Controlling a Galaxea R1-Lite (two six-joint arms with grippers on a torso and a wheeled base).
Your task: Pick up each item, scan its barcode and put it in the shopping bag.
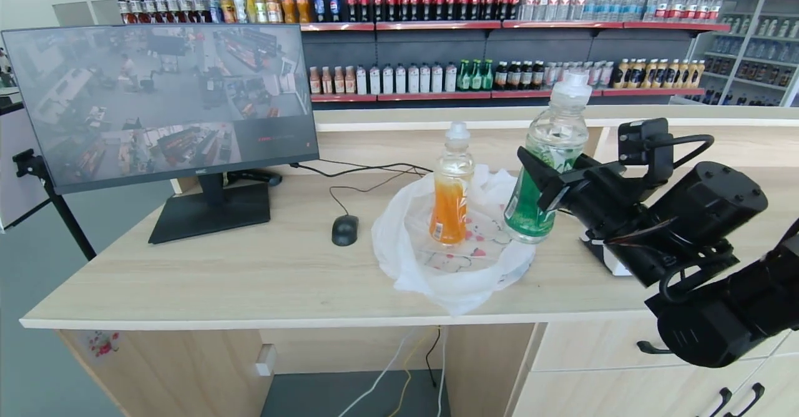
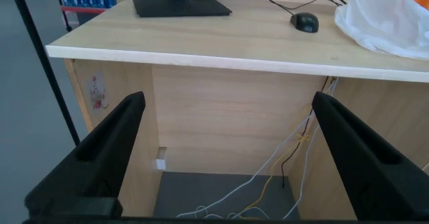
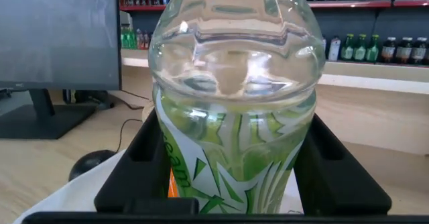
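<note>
Hanging tilted at the rim of the shopping bag [image 1: 399,248] on the surface [image 1: 249,273], the green-labelled bottle [image 1: 555,136] clamped in the right claw [image 1: 540,173] could topple the orange bottle [image 1: 449,198] standing inside if lowered carelessly, while the left claw [image 2: 228,103] hangs spread apart

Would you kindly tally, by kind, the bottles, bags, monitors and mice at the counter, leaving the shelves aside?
Shopping bag: 1
Bottles: 2 (orange bottle standing in the bag, green-labelled bottle in the right gripper)
Monitor: 1
Mouse: 1
Total: 5
</note>
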